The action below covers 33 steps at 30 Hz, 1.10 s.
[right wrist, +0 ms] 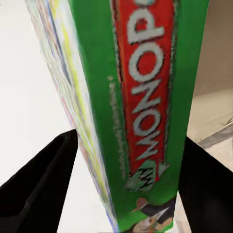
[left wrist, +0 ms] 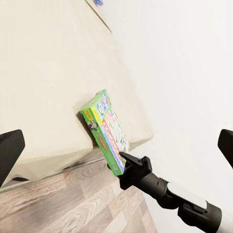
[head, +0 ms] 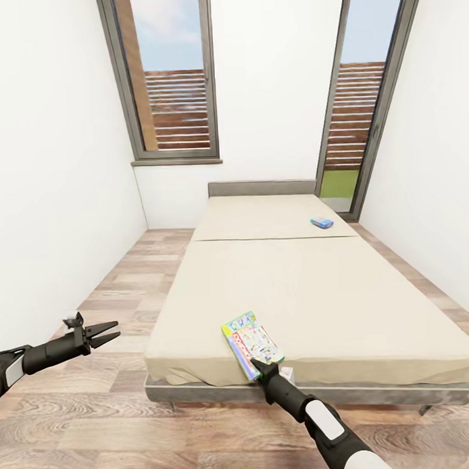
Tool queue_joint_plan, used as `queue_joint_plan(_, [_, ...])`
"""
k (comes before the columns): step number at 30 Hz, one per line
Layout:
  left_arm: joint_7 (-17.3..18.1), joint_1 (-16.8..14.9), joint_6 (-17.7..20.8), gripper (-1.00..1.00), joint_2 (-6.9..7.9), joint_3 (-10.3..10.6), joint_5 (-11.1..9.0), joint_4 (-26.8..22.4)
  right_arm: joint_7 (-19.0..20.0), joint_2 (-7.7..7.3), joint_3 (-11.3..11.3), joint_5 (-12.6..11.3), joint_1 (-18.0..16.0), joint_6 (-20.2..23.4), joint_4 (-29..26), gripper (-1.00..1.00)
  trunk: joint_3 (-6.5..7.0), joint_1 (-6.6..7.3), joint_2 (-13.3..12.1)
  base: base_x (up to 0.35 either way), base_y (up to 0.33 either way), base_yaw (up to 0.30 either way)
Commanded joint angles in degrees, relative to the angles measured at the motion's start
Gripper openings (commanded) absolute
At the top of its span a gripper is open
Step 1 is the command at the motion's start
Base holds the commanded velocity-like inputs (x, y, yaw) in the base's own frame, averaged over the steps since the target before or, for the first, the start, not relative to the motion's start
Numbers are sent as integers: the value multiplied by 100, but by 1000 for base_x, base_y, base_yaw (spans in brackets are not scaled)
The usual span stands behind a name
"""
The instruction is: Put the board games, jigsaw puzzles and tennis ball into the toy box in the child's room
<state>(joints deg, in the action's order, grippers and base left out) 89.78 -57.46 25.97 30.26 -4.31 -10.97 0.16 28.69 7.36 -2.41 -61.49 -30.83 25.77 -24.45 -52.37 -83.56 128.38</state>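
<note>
Two grippers: your right gripper (head: 261, 366) pinches the green-edged board game (head: 252, 342) by its near end, one finger on each flat face, so you can lift it off.
Left gripper (head: 108, 331): fingers spread wide, holding nothing, out over the floor (head: 126, 427).
Writing: the green edge says MONOPOLY in white on red.
Game's place: near edge of the bed (head: 318, 292), left of the middle.
Blue game (head: 321, 223): small, far away near the bed's right edge.

Green MONOPOLY box (right wrist: 145, 111) edge btwn right gripper (right wrist: 121, 194) fingers
</note>
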Motion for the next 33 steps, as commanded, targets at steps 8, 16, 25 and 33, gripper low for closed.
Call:
queue_joint_plan(8, [22, -6, 428, 100, 48, -56, 34, 2, -4, 2, -23, -21, -2, 42, 2, -100, -6, 1, 2, 0, 0, 0])
queue_joint_plan(16, [22, -7, 541, 100, 87, -53, 35, -46, -4, 2, -23, -21, -2, 42, 2, -100, 84, 111, -198, 0, 0, 0])
queue_joint_plan(25, [22, -9, 573, 100, 65, -19, 57, -51, -4, 2, -23, -21, -2, 42, 2, -100, 246, 308, -559, 0, 0, 0])
queue_joint_plan(33, [22, -10, 567, 100, 56, -17, 75, -51, -4, 1, -23, -21, -1, 35, 2, -100, 389, 484, -880, 0, 0, 0])
